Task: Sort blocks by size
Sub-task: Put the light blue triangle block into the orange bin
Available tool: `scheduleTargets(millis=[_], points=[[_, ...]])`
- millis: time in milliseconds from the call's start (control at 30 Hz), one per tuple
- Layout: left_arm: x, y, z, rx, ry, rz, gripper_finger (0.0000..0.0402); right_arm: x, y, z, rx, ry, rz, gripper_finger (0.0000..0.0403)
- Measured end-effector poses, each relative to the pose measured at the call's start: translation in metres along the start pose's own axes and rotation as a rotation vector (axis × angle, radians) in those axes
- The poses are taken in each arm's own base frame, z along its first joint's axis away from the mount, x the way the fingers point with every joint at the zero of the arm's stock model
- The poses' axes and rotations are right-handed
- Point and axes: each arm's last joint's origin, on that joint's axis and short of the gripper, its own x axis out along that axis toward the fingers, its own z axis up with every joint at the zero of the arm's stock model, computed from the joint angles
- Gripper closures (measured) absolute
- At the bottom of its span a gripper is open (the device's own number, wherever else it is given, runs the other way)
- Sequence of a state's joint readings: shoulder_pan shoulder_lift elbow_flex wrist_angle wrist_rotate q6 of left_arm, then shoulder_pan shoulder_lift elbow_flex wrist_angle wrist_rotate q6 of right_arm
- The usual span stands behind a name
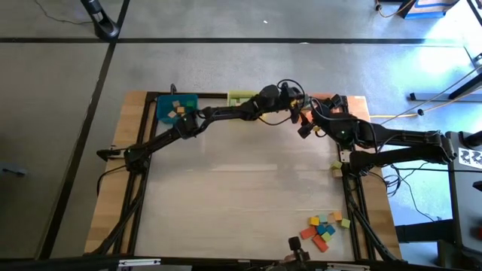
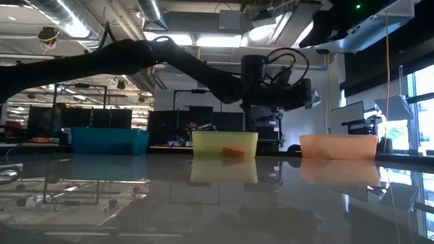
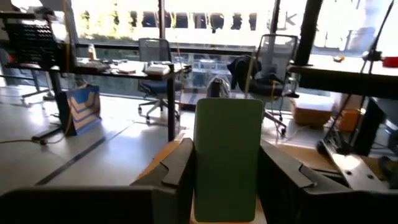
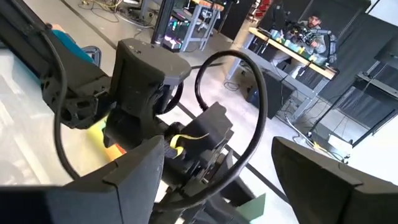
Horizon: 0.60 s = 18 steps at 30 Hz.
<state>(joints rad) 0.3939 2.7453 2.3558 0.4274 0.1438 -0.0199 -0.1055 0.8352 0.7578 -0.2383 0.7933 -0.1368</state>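
A flat green block (image 3: 227,124) stands between the fingers of my left gripper (image 3: 227,149), which is shut on it. That arm reaches across the far edge, with the gripper (image 1: 301,102) (image 2: 308,95) up in the air between the yellow bin (image 2: 224,144) and the orange bin (image 2: 338,146). My right gripper (image 4: 214,180) (image 1: 309,124) hovers open just behind the left wrist, holding nothing. A pile of coloured blocks (image 1: 324,229) lies on the table at the near right. Several blocks sit in the blue bin (image 1: 177,108), and an orange block (image 2: 232,152) sits in the yellow bin. My left gripper pinches the green block by its two long side edges (image 3: 200,168), one finger on each. The fingers come in about level, and the block sticks out past their tips. It is lifted clear, above the height of the bins.
The three bins stand in a row along the far edge: blue (image 2: 108,140) at the left, yellow in the middle, orange (image 1: 331,100) at the right. Two small blocks lie by the right edge. Bare tabletop (image 1: 241,196) spans the middle.
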Motion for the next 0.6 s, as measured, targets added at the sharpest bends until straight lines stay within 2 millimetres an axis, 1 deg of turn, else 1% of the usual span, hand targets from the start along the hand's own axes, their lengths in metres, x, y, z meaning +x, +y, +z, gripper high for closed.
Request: scheduleTargets(millis=[100,200,267,400,467,600], points=[[0.000,-0.002,0.000,-0.019,0.009,-0.052,0.0283,0.000,0.000,-0.001,0.002,0.007,-0.016,0.0107],[-0.001,-0.002,0.007,-0.033,0.026,-0.065,0.0283,0.000,-0.001,-0.001,0.032,0.007,-0.023,0.0107],[-0.003,-0.003,0.021,-0.025,0.040,-0.064,0.0283,-0.001,-0.002,-0.002,0.052,0.013,-0.023,0.0107],[-0.011,-0.004,0.058,0.065,0.070,-0.064,0.0283,-0.008,-0.008,-0.002,0.114,0.008,-0.024,0.0107],[-0.014,-0.005,0.068,0.124,0.113,-0.056,0.0283,-0.012,-0.013,-0.002,0.144,-0.008,-0.019,0.0107],[-0.024,-0.001,0.083,0.233,0.215,-0.015,0.0283,-0.022,-0.020,0.000,0.192,-0.050,0.084,0.0107]])
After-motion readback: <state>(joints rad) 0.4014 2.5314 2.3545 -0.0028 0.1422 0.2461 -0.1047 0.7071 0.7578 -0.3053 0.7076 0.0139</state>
